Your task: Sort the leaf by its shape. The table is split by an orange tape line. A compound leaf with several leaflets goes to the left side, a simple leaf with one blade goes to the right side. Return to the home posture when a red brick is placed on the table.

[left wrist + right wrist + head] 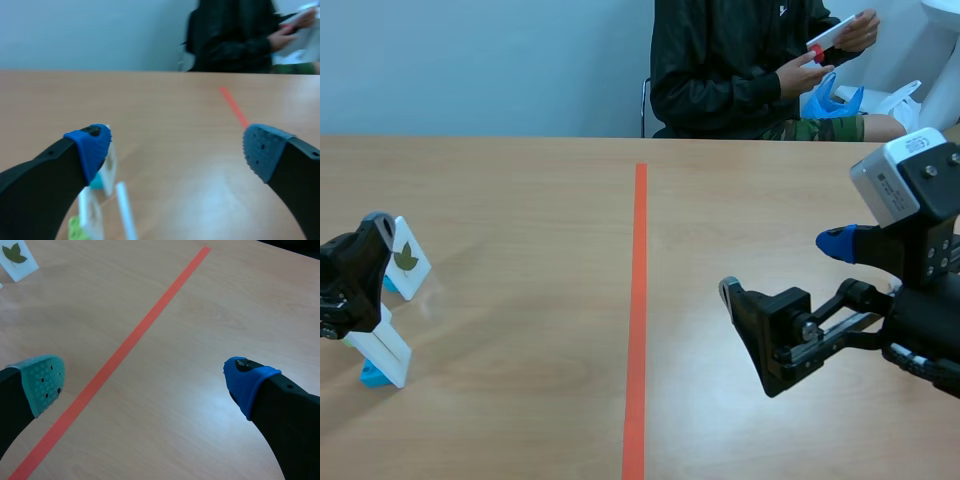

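Left gripper [177, 145] and right gripper [145, 377] both gape empty. The left hangs just beside the upright leaf card [407, 258]; a careless swing could topple it.

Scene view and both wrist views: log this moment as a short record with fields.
orange tape line: runs down the middle of the table
left end effector: open, low on the table's left side, next to two cards
right end effector: open, holding nothing, right of the line
leaf card: white, upright on a blue stand, dark green leaf picture, left of the line
second card: white, blue stand, nearer the robot, face not visible
person: seated across the table, holding a white-and-red card
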Action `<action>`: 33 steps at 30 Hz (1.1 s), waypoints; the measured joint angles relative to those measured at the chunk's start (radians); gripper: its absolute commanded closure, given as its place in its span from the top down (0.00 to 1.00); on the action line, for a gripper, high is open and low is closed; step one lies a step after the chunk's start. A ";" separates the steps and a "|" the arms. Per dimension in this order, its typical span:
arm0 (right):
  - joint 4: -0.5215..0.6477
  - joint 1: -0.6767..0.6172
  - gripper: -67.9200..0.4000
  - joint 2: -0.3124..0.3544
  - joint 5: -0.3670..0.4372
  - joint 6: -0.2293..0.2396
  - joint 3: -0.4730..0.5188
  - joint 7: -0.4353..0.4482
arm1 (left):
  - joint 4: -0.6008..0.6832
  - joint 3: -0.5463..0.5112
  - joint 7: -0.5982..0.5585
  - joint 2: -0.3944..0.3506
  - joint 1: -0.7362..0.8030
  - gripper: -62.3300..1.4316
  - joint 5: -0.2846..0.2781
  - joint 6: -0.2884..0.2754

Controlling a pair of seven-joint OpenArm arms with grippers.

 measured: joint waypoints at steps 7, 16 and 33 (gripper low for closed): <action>0.000 0.000 0.98 0.000 0.000 0.000 0.000 0.008 | 0.076 0.001 0.106 -0.140 0.009 1.00 -0.010 -0.304; 0.000 0.000 0.98 0.000 0.000 0.000 0.000 0.008 | 0.087 0.181 0.214 -0.181 0.008 1.00 -0.035 -0.257; 0.000 0.000 1.00 0.000 0.000 0.000 0.000 0.008 | 0.087 0.328 0.331 -0.093 -0.026 1.00 -0.010 0.001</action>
